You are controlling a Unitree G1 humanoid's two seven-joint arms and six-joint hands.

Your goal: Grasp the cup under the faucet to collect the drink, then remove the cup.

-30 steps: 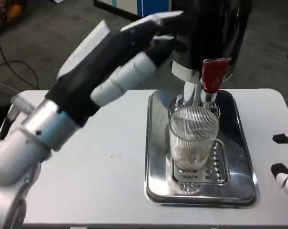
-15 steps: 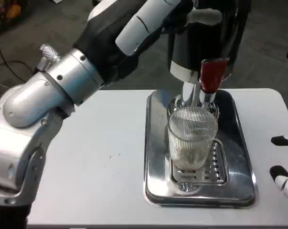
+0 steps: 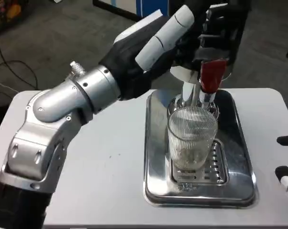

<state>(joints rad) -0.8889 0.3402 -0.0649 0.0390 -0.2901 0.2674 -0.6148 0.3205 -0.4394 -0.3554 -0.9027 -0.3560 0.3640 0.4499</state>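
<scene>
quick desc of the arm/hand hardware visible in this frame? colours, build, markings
Left forearm: chunky brushed-silver segments with small screws and a knurled knob near the wrist. Left hand: black body, white back panel, white cylindrical finger segments with black joints. Right hand at the frame's edge: black-and-white fingertips. No markings seen.

Grey floor [image 3: 48,43] behind white table [image 3: 110,157]

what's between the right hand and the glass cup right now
In the head view, bare white table and the shiny rim of the steel drip tray lie between the right hand and the cup; nothing else.
</scene>
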